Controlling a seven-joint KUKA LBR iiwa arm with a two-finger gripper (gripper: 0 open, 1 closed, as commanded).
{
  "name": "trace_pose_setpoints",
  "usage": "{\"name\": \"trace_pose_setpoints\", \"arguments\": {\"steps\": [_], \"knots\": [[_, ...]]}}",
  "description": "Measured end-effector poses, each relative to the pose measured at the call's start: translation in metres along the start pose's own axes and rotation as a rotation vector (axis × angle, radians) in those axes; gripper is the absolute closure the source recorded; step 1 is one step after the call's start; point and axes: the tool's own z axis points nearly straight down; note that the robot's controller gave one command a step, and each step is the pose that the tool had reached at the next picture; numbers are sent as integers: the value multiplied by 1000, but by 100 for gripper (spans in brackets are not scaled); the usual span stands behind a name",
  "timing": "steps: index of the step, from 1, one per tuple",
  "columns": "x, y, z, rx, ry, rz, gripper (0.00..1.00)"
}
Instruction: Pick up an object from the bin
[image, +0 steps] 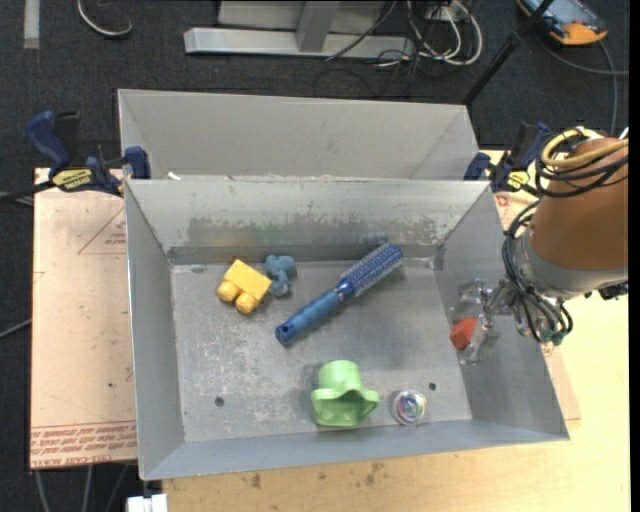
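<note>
We saw the hand (472, 325) low by the right wall of the grey metal bin (300, 210), a small red object (461, 335) at its tip; whether it was clenched or released we could not tell. Well apart lay a long blue plastic hairbrush (340, 292), a yellow toy block (244, 285) and a green plastic moulded piece (342, 394)

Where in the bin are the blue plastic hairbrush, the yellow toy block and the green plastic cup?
Blue plastic hairbrush (340, 293): camera view, middle of the bin.
Yellow toy block (245, 284): camera view, top face.
Green plastic cup (338, 385): camera view, by the near wall.
</note>
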Motion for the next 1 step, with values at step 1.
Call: {"name": "trace_pose_setpoints", "arguments": {"steps": [1], "knots": [[-20,-37,-45,2,3,-83,100]]}}
